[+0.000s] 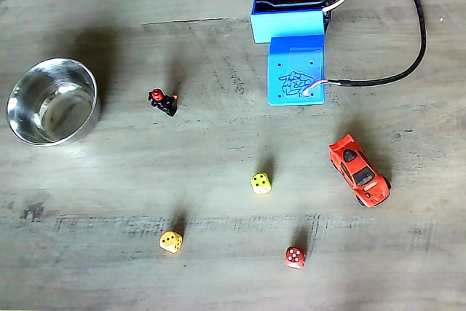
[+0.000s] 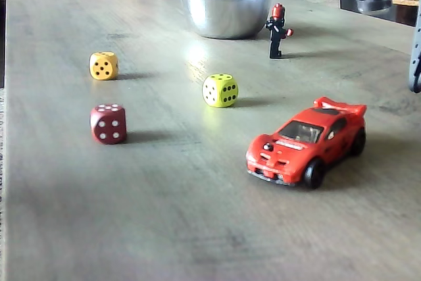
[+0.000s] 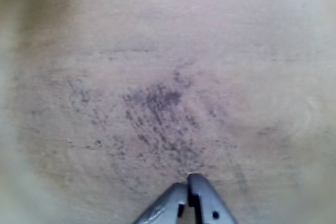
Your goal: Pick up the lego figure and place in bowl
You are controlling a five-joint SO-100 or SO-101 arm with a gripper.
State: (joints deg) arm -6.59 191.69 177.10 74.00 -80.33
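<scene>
Lego figure point(image 1: 163, 101) stands upright just right of bowl point(image 1: 51, 101) in a fixed view; pincer point(image 3: 188, 179) closed, empty over bare counter point(image 3: 157, 77); clumsy approach likely topples it.

a grey wood-grain table point(image 1: 218, 282) is carrying a steel bowl point(image 1: 29, 125) at the left of a fixed view, a standing lego figure point(image 1: 163, 100) near it, a red car point(image 1: 359, 170), and three dice: green point(image 1: 261, 183), yellow point(image 1: 171, 242), red point(image 1: 295, 256), with the arm's blue gripper mount held above.
</scene>
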